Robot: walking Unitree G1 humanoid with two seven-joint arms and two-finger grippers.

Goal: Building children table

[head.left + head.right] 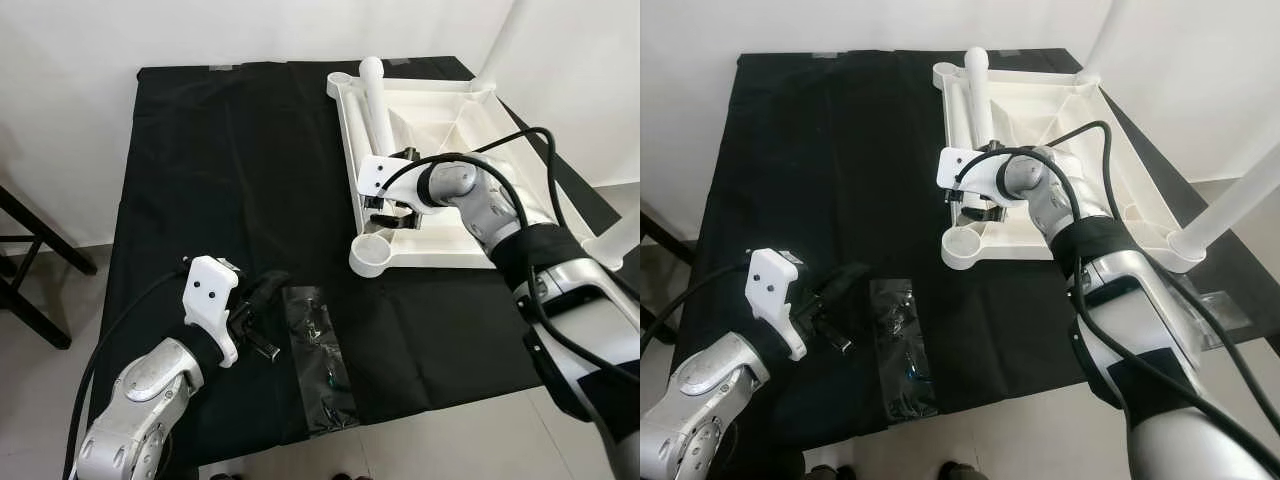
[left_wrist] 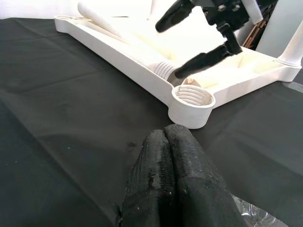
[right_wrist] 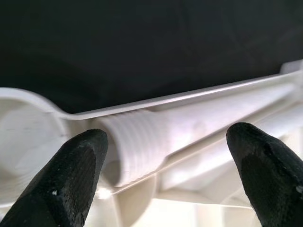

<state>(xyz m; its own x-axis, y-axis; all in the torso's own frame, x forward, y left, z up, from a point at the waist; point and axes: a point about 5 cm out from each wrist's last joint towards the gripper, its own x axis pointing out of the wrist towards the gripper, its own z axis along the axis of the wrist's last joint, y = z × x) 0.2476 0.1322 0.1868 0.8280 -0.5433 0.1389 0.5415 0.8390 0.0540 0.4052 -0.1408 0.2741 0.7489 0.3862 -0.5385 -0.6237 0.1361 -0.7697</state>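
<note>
A clear plastic bag (image 1: 318, 358) of small parts lies on the black cloth (image 1: 200, 150) just beside the left gripper (image 1: 262, 296), which hangs low above the cloth with its two black fingers (image 2: 175, 179) pressed together on nothing. Beyond it, the upturned white children's table top (image 1: 440, 120) lies underside up, its near corner socket (image 2: 191, 98) showing inner threads and standing unfilled. The right gripper (image 1: 392, 208) hovers just behind that socket, its fingers (image 3: 75, 175) spread wide to either side of a loose table leg (image 1: 375, 105) that lies inside the frame along its edge, threaded end (image 3: 137, 142) nearest the socket. The jaws straddle the leg without touching it. To take it well, the gripper should likely close on the smooth shaft just beyond the threads, squarely across it, so the leg can be tipped upright and its threads met straight with the socket. Farther off, mounted legs (image 1: 1230, 205) already stand at two of the table top's other corners.
</note>
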